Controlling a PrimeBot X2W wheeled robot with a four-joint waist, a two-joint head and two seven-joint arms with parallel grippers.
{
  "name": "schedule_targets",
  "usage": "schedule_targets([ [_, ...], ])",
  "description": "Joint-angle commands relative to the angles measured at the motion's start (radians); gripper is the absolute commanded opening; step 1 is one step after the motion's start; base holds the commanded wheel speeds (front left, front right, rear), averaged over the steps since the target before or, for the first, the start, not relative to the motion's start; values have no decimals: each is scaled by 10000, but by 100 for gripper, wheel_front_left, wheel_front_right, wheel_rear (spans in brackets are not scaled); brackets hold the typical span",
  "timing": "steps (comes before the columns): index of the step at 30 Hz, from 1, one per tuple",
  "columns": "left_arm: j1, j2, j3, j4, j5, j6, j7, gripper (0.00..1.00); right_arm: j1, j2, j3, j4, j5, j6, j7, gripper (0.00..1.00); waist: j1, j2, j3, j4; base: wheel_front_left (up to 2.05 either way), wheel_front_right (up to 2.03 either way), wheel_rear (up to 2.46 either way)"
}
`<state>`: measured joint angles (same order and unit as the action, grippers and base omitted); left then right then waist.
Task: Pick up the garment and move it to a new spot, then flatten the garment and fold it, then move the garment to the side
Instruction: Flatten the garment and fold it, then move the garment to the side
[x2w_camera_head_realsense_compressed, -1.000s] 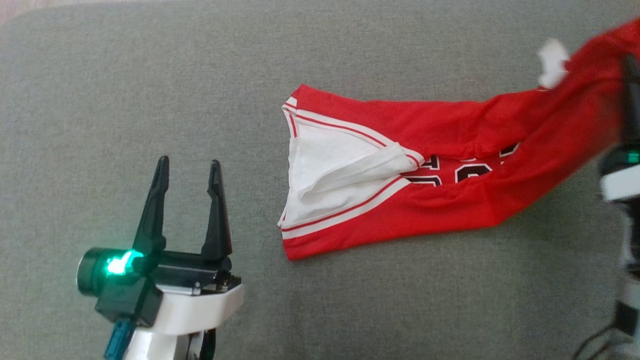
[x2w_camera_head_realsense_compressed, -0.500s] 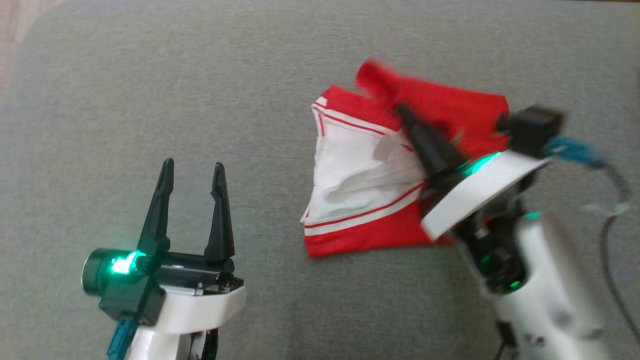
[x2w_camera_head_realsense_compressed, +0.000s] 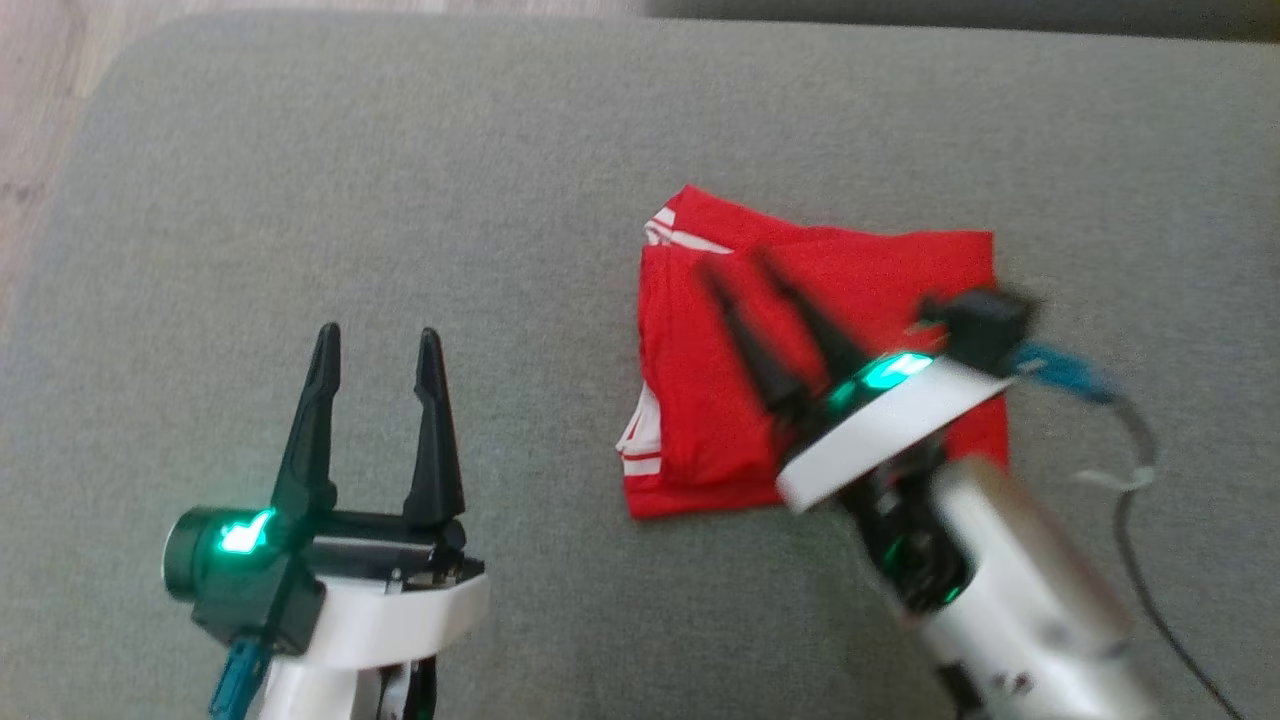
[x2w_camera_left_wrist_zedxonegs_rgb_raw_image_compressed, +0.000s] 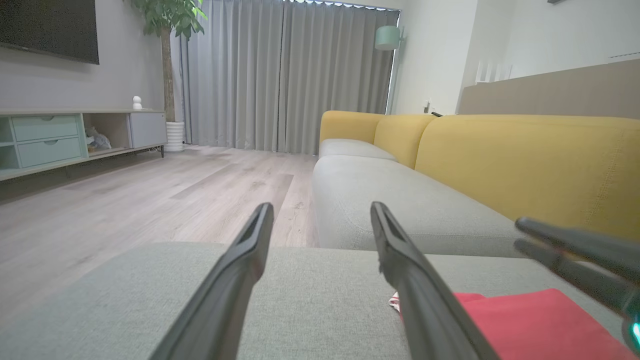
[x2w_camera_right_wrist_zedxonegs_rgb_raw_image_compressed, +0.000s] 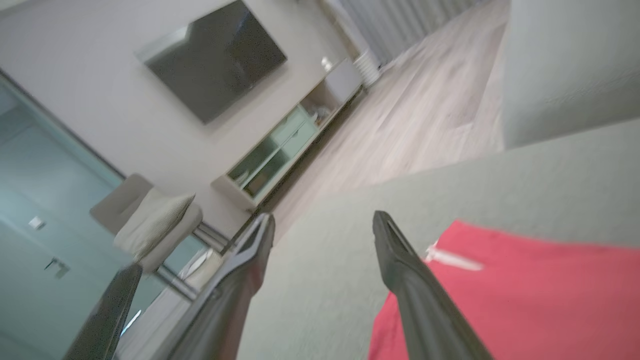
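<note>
Garment (x2w_camera_head_realsense_compressed: 700, 420) lies folded into a rough red square on the grey cushion (x2w_camera_head_realsense_compressed: 480, 180), right of centre, with white-striped trim poking out at its upper left corner and lower left edge. The right tool (x2w_camera_head_realsense_compressed: 740, 265) is over it, fingers spread wide with nothing between them, and the arm is blurred. The left tool (x2w_camera_head_realsense_compressed: 378, 335) is also wide and empty, well apart to the garment's left and over bare cushion. Main risk: the right fingers look very close to the top layer, so a tip could snag the cloth as the arm moves off, flipping the fold open or dragging it askew. Next risk: the edges don't line up, so a pinch for the move to the side may catch only the top layer, and the stack would peel apart when lifted. Sliding it instead could bunch it, since the cushion fabric looks grippy. The cable (x2w_camera_head_realsense_compressed: 1130, 440) hanging off the right wrist is near the garment's right edge and could hook it on a sweep.
</note>
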<state>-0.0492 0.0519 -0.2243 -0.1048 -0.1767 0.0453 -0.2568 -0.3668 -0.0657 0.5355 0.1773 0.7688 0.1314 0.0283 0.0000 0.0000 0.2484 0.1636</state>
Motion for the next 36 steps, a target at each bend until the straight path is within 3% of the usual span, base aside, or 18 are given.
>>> schedule_targets([
  [1, 57, -15, 397, -392, -35, 91, -49, 100, -403, 153, -270, -286, -23, -7, -430, 100, 0, 0, -220, -140, 0, 0, 0],
  [4, 259, -15, 524, -462, -69, 109, -49, 100, -326, 153, -1243, -164, -284, -7, -1202, 100, 0, 0, -592, -354, 0, 0, 0],
  [10, 799, -16, 764, -493, -51, 133, -49, 100, 563, -437, -3076, 105, -2190, -7, -2516, 100, 0, 0, -1299, -903, 0, 0, 0],
  [16, 1437, -16, 874, -496, -77, 234, -49, 100, 2139, -813, -4278, 163, -3209, -7, -2888, 100, 0, 0, -1851, -1496, 0, 0, 0],
  [25, 2314, -16, 1275, -112, 97, 80, -49, 100, 3919, -1148, -3689, -527, -4565, -7, -2898, 100, 0, 0, -2578, -1858, 0, 0, 0],
  [36, 2779, -16, 1406, 104, 164, 8, -49, 100, 4482, -1010, -3596, -648, -5175, -7, -2900, 100, 0, 0, -2796, -1700, 0, 0, 0],
])
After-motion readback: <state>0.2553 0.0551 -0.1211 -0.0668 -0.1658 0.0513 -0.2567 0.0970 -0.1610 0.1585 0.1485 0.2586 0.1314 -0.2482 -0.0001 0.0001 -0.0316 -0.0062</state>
